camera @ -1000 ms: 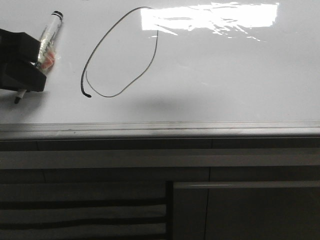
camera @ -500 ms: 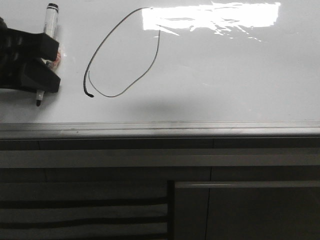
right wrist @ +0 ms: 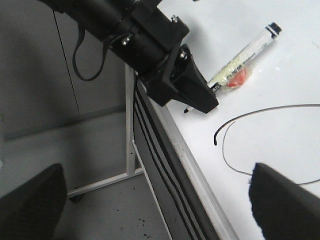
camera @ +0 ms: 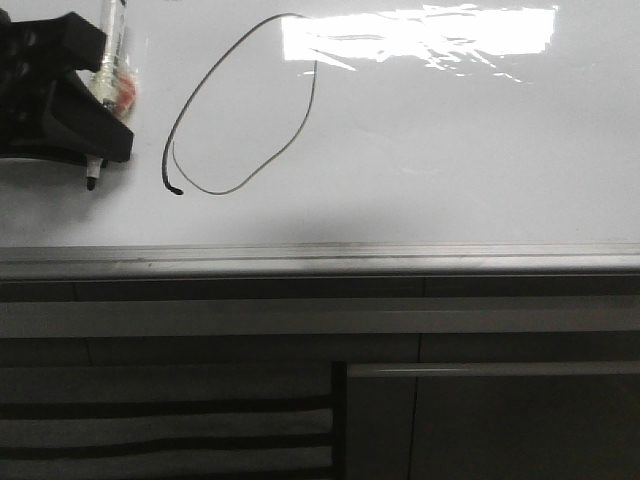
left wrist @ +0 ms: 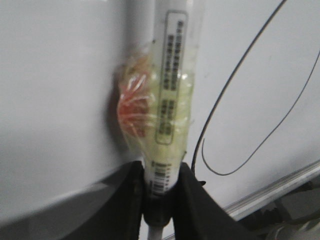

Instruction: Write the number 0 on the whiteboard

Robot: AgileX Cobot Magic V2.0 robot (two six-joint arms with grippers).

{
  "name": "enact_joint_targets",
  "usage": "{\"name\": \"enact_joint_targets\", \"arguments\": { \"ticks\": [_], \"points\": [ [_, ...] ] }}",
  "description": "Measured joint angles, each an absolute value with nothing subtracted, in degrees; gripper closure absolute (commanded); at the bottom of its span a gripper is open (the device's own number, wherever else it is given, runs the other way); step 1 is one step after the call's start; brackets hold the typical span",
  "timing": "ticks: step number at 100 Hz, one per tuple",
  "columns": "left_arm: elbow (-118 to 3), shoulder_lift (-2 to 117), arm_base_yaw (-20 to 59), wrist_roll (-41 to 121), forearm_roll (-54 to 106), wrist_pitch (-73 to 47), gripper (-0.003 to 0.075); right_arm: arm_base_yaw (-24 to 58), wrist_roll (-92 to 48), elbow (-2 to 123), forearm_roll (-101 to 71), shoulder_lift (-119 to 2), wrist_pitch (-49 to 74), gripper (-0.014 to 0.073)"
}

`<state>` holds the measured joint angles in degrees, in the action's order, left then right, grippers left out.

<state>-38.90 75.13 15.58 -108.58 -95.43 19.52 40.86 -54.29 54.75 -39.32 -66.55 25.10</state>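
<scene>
The number 0 [camera: 315,95] is a thin black tilted loop on the whiteboard [camera: 450,150], with a dark blob at its lower left end. My left gripper [camera: 100,150] is shut on the white marker [camera: 112,60], just left of the loop. The marker's black tip [camera: 92,183] points at the board's near edge. In the left wrist view the black fingers [left wrist: 125,205] clamp the marker [left wrist: 172,100], which has a yellow and red wrap, beside the loop [left wrist: 235,70]. My right gripper [right wrist: 157,200] is open and empty, off the board's near edge, and is not in the front view.
A silver rail [camera: 400,255] runs along the board's near edge, with dark grey panels and slats [camera: 160,420] below. A bright light patch [camera: 420,35] lies on the far part of the board. The right wrist view shows the left arm [right wrist: 145,35], a frame leg [right wrist: 131,150] and floor.
My left gripper has moved right and farther up the board with the marker. The marker's tip now sits closer to the loop's blob, and the marker stands steeper.
</scene>
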Motion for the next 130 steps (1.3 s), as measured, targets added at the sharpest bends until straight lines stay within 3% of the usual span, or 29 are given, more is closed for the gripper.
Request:
{"name": "enact_joint_targets", "arguments": {
  "ticks": [19, 32, 72, 130],
  "points": [
    [-38.9, 75.13, 6.21, -108.58, -95.9, 30.23, 0.074, 40.86, -54.29, 54.75, -39.32, -66.55, 25.23, -0.0057],
    [-38.9, 75.15, 4.37, -108.58, -96.03, 33.02, 0.074, 40.86, -54.29, 54.75, -39.32, -66.55, 25.25, -0.0057],
    [-38.9, 75.25, 8.77, -105.2, -96.03, 29.07, 0.074, 40.86, -54.29, 54.65, -39.32, -66.55, 25.25, -0.0057],
    [-38.9, 75.25, 9.04, -104.85, -96.03, 28.17, 0.074, 40.86, -54.29, 54.65, -39.32, -66.55, 25.25, -0.0057]
  ]
}}
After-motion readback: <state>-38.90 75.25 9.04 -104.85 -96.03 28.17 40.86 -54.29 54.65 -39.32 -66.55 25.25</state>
